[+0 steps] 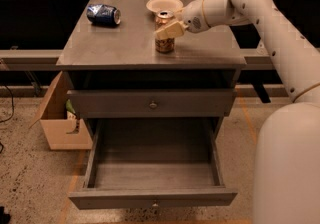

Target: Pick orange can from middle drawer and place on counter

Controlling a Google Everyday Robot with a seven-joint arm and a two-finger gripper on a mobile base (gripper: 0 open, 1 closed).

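Currently the orange can (164, 44) stands upright on the counter (115, 43), right of centre, with the gripper (167, 27) at its upper half. Clamped or released cannot be told. Risk: a sideways withdrawal before full release drags or tips the can, possibly into the bowl (164, 4) just beyond it.

The orange can (164, 45) is standing on the counter (120, 43), gripper (168, 26) at its top, middle drawer (155, 170) lying open below.
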